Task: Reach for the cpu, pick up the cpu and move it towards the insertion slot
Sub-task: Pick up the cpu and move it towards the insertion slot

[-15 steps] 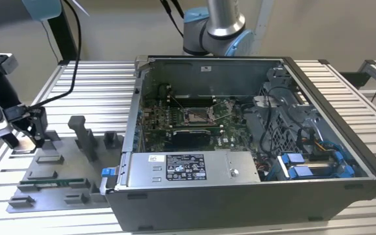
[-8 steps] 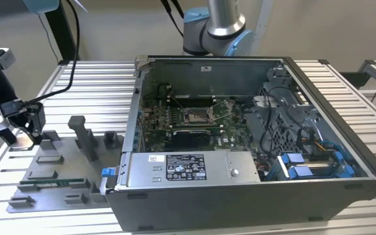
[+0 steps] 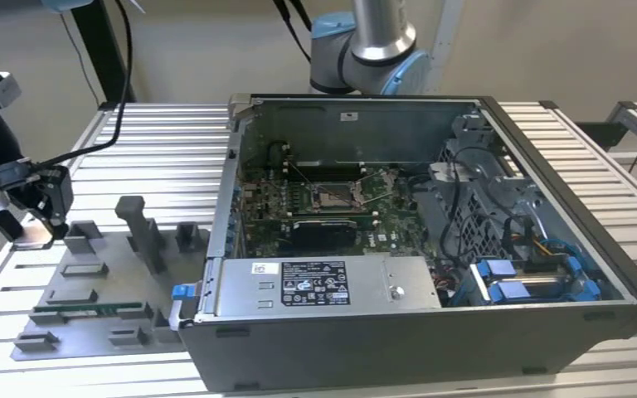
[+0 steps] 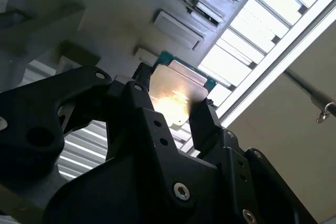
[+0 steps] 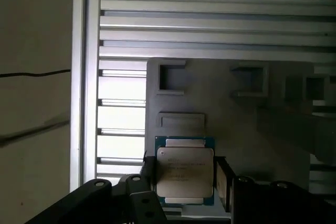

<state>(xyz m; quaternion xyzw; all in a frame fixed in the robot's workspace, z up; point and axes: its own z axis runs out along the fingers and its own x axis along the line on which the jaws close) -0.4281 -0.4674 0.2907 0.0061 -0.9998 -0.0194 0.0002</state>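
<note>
tool (image 4: 173,100) clamped on the cpu (image 5: 185,170), out by the parts tray (image 5: 236,129)

The black fingers (image 4: 207,124) sit right up close in both wrist views, closed onto opposite edges of the cpu. You can see its silvery lid and a thin green rim peeking out. Under it is the grey parts tray with rectangular pockets, on the slatted tabletop (image 5: 210,24). Can't tell if the chip's clear of the tray.

In the exterior view the tool hangs over the tray's far corner on that view's left, well apart from the open computer case (image 3: 352,124). The insertion slot (image 3: 335,195) is inside the case on the motherboard: silver frame, dark centre. A green memory stick (image 3: 86,308) lies along the tray's near side.
</note>
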